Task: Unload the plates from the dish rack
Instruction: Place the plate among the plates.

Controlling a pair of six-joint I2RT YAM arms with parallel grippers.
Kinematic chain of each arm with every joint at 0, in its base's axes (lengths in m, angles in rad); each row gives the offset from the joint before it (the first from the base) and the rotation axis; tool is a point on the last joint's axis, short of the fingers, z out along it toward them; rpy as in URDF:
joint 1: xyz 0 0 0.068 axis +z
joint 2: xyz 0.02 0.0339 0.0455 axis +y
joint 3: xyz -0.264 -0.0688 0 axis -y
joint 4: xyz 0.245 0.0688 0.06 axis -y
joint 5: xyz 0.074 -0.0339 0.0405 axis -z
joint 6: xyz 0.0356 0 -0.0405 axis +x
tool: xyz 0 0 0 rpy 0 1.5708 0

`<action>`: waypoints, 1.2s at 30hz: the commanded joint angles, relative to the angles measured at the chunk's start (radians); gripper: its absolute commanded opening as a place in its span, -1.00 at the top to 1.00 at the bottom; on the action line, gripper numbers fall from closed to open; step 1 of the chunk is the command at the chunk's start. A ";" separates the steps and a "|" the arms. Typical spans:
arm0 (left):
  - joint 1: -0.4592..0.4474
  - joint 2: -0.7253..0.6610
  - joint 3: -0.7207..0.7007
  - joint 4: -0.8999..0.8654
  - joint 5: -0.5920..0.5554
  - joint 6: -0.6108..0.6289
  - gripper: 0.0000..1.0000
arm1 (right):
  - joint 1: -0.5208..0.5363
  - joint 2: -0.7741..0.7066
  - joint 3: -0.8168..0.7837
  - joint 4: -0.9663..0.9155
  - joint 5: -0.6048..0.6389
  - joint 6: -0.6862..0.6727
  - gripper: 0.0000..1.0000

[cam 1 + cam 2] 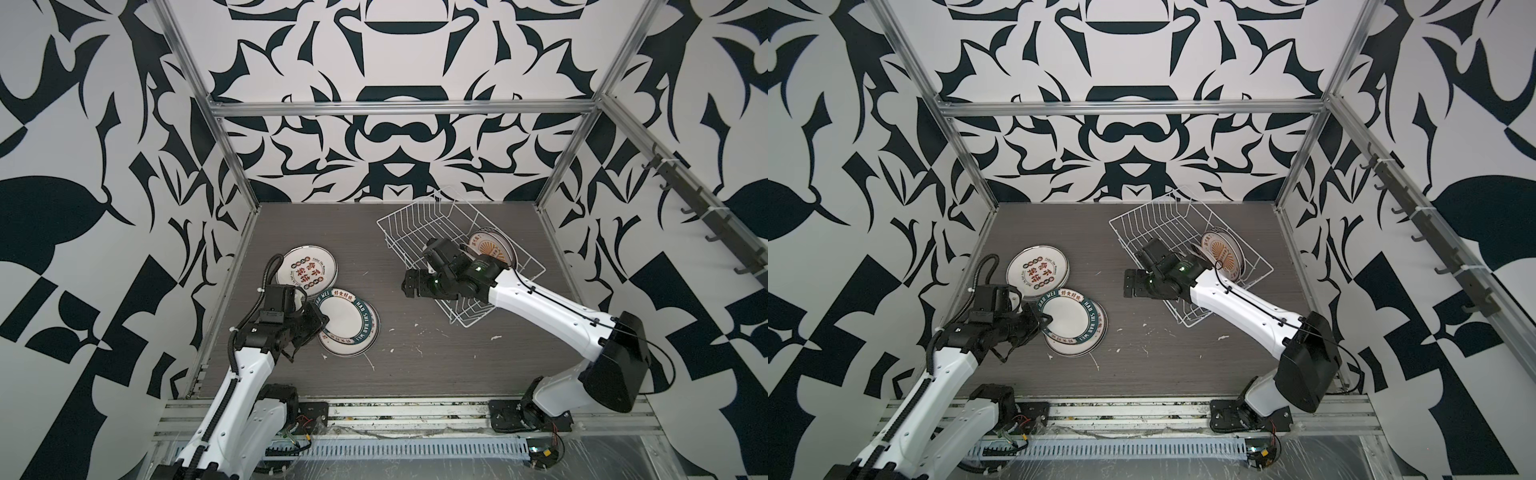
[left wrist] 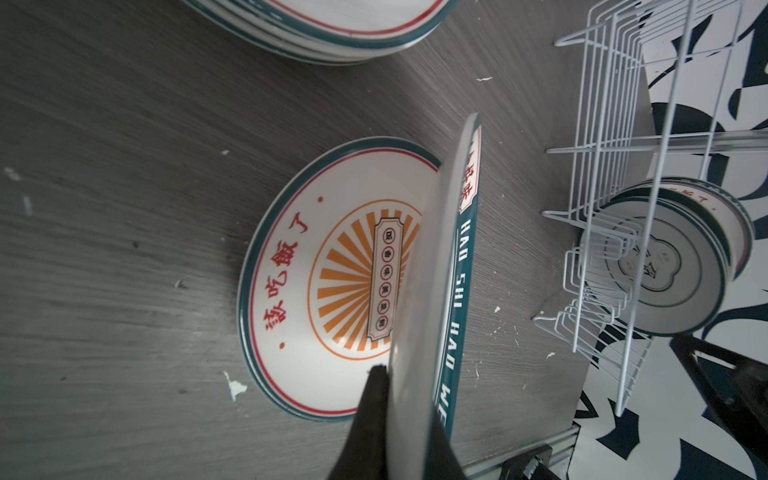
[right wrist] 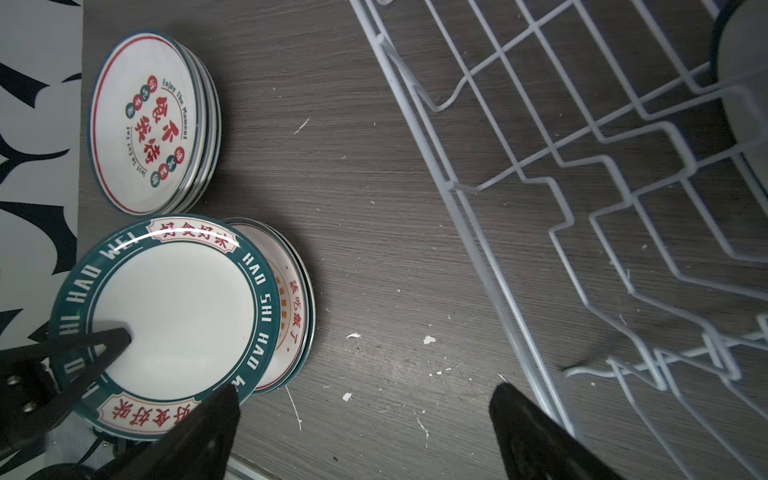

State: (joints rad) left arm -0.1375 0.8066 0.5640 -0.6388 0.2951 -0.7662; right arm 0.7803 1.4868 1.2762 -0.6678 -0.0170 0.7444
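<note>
My left gripper (image 1: 319,321) is shut on the rim of a white plate with a dark green lettered rim (image 1: 347,322). I hold it just over a stack topped by an orange sunburst plate (image 2: 332,270). In the left wrist view this held plate (image 2: 432,270) shows edge-on between my left gripper's (image 2: 409,399) jaws. A second stack with red-brown characters (image 1: 307,268) lies behind it. The white wire dish rack (image 1: 415,220) stands at the back right with plates (image 1: 490,247) upright at its right end. My right gripper (image 3: 363,399) hangs open and empty over bare table beside the rack's left side.
The grey wood-grain table (image 1: 374,353) is flecked with white chips. Aluminium frame posts and patterned walls close in the back and both sides. The right forearm (image 1: 540,307) crosses over the rack's near corner. A cable rail (image 1: 415,449) runs along the front edge.
</note>
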 commanded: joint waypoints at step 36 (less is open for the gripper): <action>-0.001 0.150 -0.043 -0.003 -0.114 -0.027 -0.05 | 0.000 -0.058 0.034 -0.024 0.014 -0.054 -0.97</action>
State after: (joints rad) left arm -0.1375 0.9455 0.5156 -0.6319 0.2012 -0.7887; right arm 0.7807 1.4677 1.2922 -0.6949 -0.0135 0.7025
